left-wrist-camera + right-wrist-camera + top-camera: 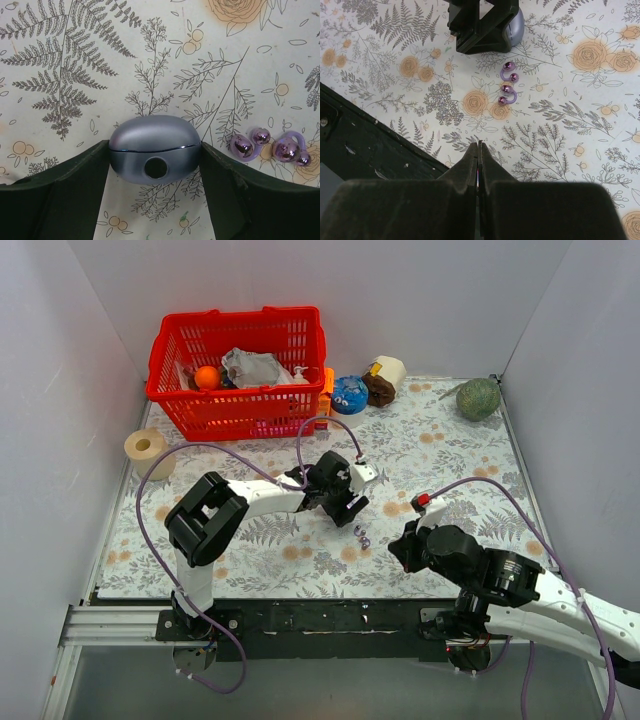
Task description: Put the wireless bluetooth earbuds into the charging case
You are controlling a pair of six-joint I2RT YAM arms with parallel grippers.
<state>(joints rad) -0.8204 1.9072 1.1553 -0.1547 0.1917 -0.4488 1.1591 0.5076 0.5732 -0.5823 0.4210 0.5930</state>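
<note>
Barely started: our left hand point(155, 148) grips the shut charging case point(152, 134), earbuds point(286, 150) loose at its 3 o'clock; right hand point(479, 146) closed, empty.

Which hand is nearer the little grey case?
Left. The left hand holds the case between its fingers, touching both sides; the right hand sits shut, apart, with the earbuds lying between.

Items counted: two purple earbuds point(243, 147), one charging case point(150, 137), one red basket point(240, 412), two paper rolls point(147, 447), one blue ball point(350, 394), one green round object point(478, 398).
</note>
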